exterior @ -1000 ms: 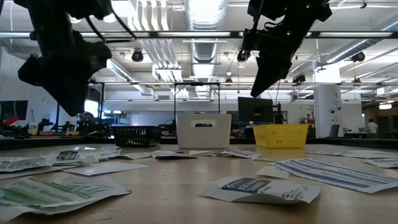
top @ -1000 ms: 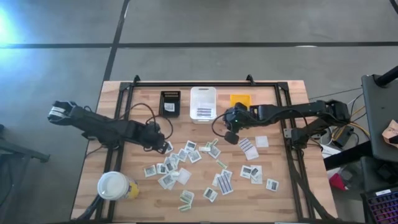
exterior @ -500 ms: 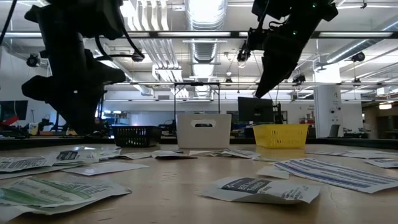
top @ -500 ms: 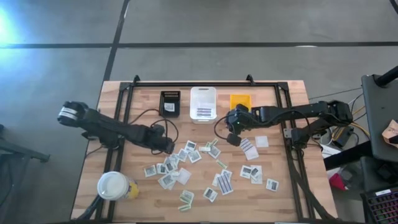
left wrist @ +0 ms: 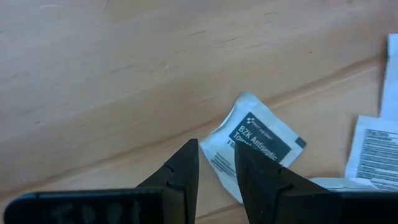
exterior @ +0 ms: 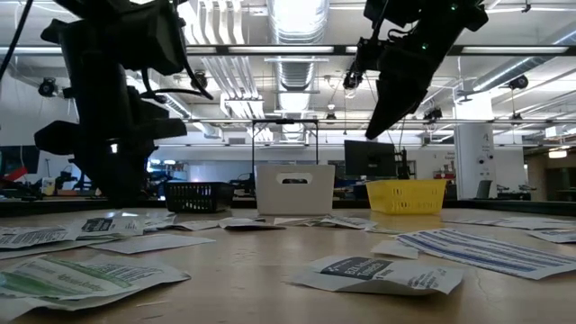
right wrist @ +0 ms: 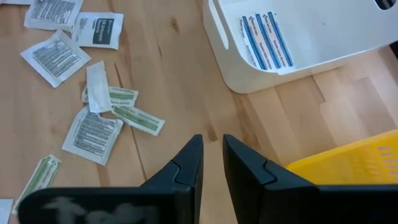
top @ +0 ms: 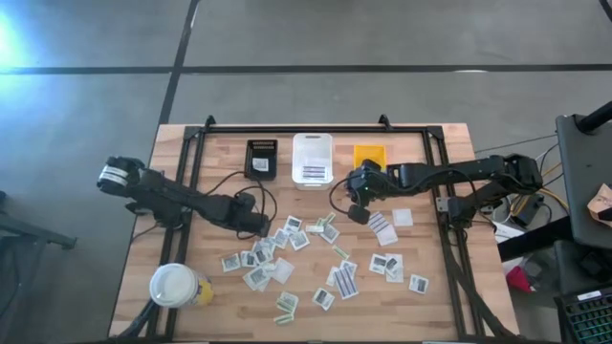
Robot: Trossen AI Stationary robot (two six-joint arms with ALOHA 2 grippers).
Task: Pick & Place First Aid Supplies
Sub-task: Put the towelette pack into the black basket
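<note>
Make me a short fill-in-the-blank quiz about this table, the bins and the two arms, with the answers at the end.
1. The bin that holds blue-striped packets is ____ in colour.
2. The black bin stands to the ____ of the white one in the high view.
3. The cup stands nearest the ____ arm.
4. The left gripper is above a white packet printed BZK ____.

Answers: white; left; left; Antiseptic

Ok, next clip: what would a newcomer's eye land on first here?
Probably the scatter of paper packets strewn across the middle and near side of the wooden table. Next, the left pincer down low at the scatter's left edge, empty, over a white packet with a dark label. Three bins line the far edge; the white bin already holds blue-striped packets.
</note>
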